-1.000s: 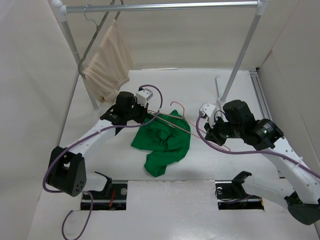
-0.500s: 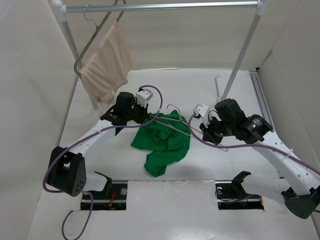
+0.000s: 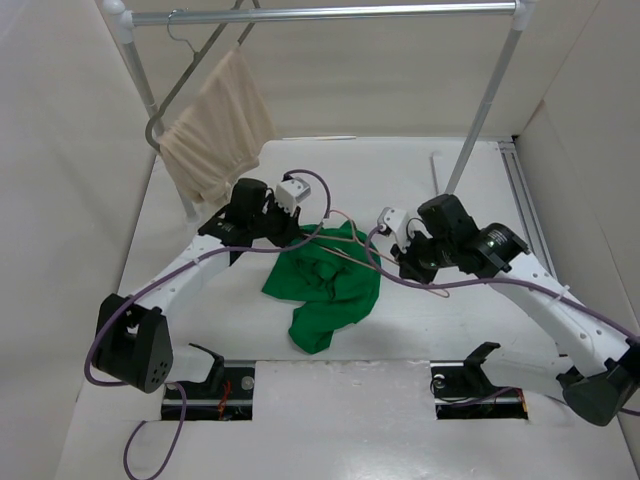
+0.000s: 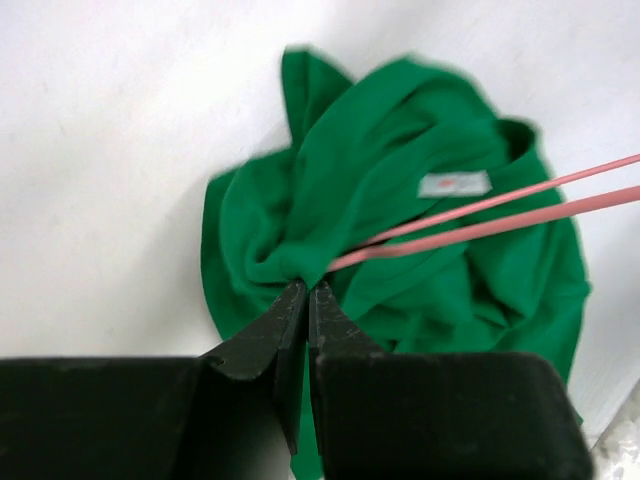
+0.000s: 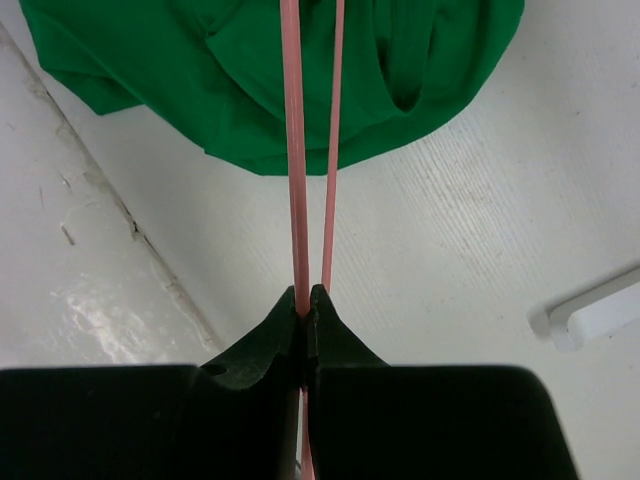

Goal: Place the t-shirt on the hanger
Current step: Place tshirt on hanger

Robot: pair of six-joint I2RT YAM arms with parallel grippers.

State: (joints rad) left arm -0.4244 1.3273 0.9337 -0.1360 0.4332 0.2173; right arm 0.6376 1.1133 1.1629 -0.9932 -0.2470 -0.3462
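The bright green t-shirt [image 3: 325, 285] lies crumpled on the white table between the arms. The thin pink hanger [image 3: 352, 253] lies slantwise across its top. My left gripper [image 3: 300, 238] is shut on a fold at the shirt's upper edge; in the left wrist view the jaws [image 4: 305, 287] pinch green cloth [image 4: 400, 150], and the hanger's two wires [image 4: 480, 215] run into the shirt below the white neck tag [image 4: 455, 184]. My right gripper [image 3: 403, 268] is shut on the hanger's wire [image 5: 293, 150], its jaws [image 5: 307, 297] a little off the shirt's edge [image 5: 250, 70].
A metal garment rail [image 3: 330, 13] spans the back on two posts [image 3: 485, 110]. A grey hanger with beige cloth [image 3: 215, 130] hangs at its left end. The white foot of the right post stands on the table behind my right gripper. White walls enclose both sides.
My right gripper has moved left toward the shirt with the hanger, sliding the hanger further over and into the shirt. My left gripper has stayed on the cloth fold.
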